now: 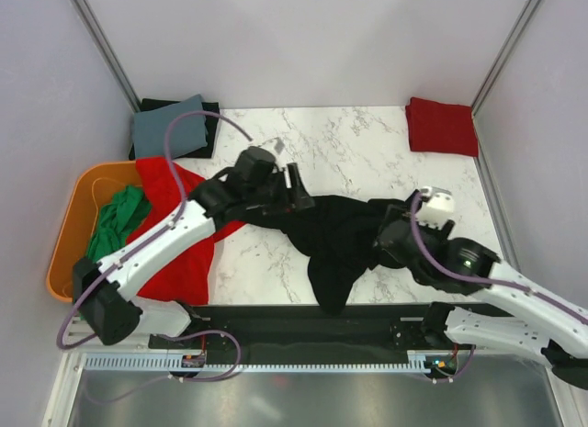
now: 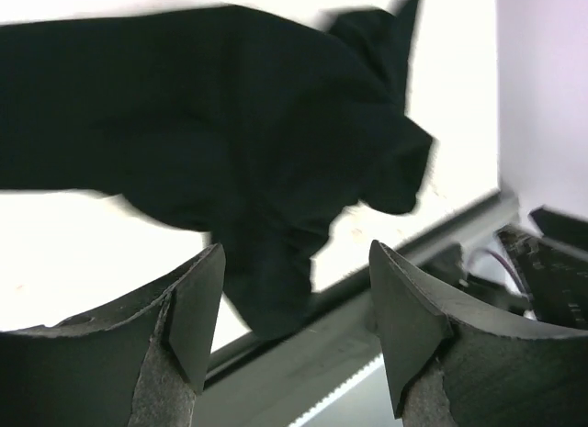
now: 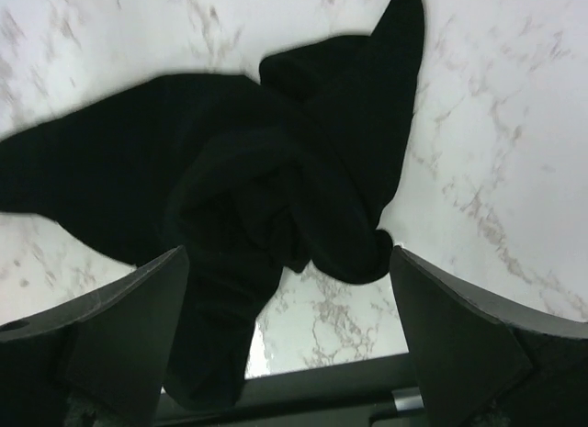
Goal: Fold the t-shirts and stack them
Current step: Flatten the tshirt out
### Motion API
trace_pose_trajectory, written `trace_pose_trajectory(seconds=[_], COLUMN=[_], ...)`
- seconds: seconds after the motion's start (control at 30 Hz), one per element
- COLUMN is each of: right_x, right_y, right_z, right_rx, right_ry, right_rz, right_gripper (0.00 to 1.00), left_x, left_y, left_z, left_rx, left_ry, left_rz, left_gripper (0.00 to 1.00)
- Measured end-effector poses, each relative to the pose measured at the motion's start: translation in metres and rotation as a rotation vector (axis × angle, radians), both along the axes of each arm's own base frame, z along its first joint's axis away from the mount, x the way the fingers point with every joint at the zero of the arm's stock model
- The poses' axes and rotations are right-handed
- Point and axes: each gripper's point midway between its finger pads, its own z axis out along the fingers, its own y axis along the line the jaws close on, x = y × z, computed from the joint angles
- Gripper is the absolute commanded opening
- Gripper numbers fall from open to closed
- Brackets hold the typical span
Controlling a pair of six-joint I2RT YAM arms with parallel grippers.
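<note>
Left hand (image 2: 294, 262), fingers (image 2: 193, 308) spread, blocks part of black t-shirt (image 2: 230, 124).

Matt black cloth t-shirt (image 1: 335, 239), soft and creased, on a smooth white marble-patterned tabletop (image 1: 349, 147) with a faint sheen; smooth orange plastic tub (image 1: 66, 248); left gripper (image 2: 294, 248) fingers (image 2: 188, 317) in dull, slightly rough black plastic

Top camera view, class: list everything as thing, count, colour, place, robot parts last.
black t-shirt: 1, black, crumpled mid-table
loose red t-shirt: 1, red, draped from tub
folded red t-shirt: 1, red, far right
green t-shirt: 1, green, inside tub
grey-blue t-shirt: 1, grey-blue, folded, far left
dark folded cloth: 1, dark, beneath it
tub: 1, orange, left edge
table: 1, white marble
left claw: 1, black, open near black t-shirt
right claw: 1, black, open above black t-shirt
</note>
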Motion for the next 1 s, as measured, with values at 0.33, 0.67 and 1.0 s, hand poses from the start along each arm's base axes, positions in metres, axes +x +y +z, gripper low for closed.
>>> trace_pose_trajectory(seconds=[0.33, 0.67, 1.0], right_x=[0.038, 0.104, 0.302], right_y=[0.013, -0.018, -0.021], right_z=[-0.131, -0.194, -0.113], right_rx=[0.089, 0.172, 0.028], right_ry=[0.448, 0.658, 0.318], right_rz=[-0.045, -0.113, -0.019], right_gripper=[0.98, 0.98, 0.98], left_x=[0.013, 0.022, 0.025], left_y=[0.094, 0.147, 0.16], left_z=[-0.077, -0.114, -0.101], left_rx=[0.175, 0.276, 0.271], left_ry=[0.13, 0.166, 0.079], left_rz=[0.182, 0.341, 0.382], left_gripper=[0.7, 0.67, 0.66])
